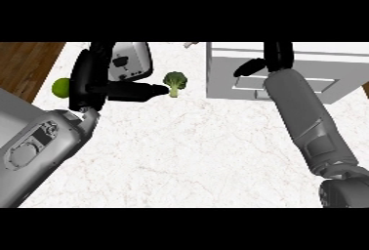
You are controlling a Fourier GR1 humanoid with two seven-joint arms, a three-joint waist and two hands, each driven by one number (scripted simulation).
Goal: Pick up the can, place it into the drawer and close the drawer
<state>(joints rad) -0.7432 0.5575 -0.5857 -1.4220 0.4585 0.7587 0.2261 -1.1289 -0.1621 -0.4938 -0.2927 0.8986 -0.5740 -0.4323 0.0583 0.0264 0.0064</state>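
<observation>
1. The drawer (pixel 288 83) is sitting at the far right of the counter. It is a white box with a grey front.
2. The can is not showing; it may be hiding.

White marbled counter (pixel 187 146), green broccoli (pixel 174 82), silver toaster (pixel 130 61), white drawer unit (pixel 231 68)

The left forearm (pixel 43 146) comes in from the lower left and slants up, its black left hand (pixel 97 73) raised near the upper left with fingers straight and the thumb (pixel 140 90) jutting out to the right. The right forearm (pixel 306 117) rises steeply from the lower right corner, and the right hand (pixel 270 58) at its tip points upward, thumb spread to the left, fingers relaxed.
</observation>
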